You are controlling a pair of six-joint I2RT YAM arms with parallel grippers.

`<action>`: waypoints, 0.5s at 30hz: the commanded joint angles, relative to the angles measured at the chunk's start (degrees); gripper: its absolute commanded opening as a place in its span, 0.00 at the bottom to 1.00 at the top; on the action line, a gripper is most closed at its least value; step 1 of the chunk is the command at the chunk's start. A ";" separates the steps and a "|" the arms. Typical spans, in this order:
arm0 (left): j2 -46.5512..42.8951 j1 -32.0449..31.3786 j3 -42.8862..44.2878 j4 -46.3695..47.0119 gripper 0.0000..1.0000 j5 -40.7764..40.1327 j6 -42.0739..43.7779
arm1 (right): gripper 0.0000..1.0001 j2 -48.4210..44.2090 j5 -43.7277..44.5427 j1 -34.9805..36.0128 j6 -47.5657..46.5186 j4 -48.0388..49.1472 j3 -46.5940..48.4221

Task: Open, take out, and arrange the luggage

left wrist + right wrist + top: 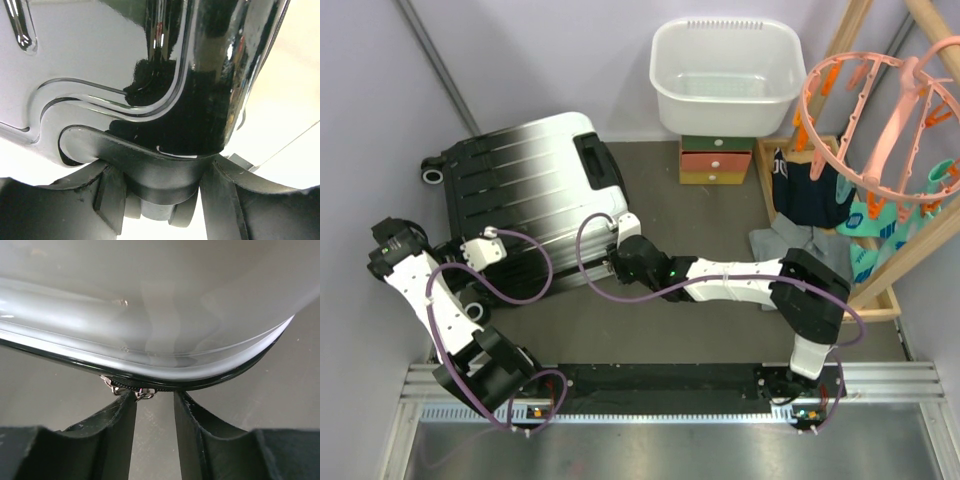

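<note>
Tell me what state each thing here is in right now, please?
luggage, closed, lying flat
left gripper, closed on a luggage wheel
right gripper, open, at the zipper pull
laundry basket, upright, looks empty
drawer box, drawers shut

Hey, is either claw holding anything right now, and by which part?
Right claw: nothing; jaws open at the zipper pull of the suitcase. Left claw grips its wheel.
</note>
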 commanded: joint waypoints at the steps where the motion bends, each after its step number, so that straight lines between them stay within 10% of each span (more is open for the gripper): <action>1: -1.28 -0.33 1.45 -11.37 0.00 1.07 1.37 | 0.33 1.82 1.43 -0.66 0.30 1.98 3.58; 5: -1.28 -0.33 1.01 -11.02 0.00 0.45 1.19 | 0.00 1.48 1.86 -1.19 0.04 1.63 3.06; 15: -2.95 -0.24 -2.50 -6.45 0.00 -1.74 0.75 | 0.00 -3.80 -2.87 -6.02 -2.59 -1.10 -1.61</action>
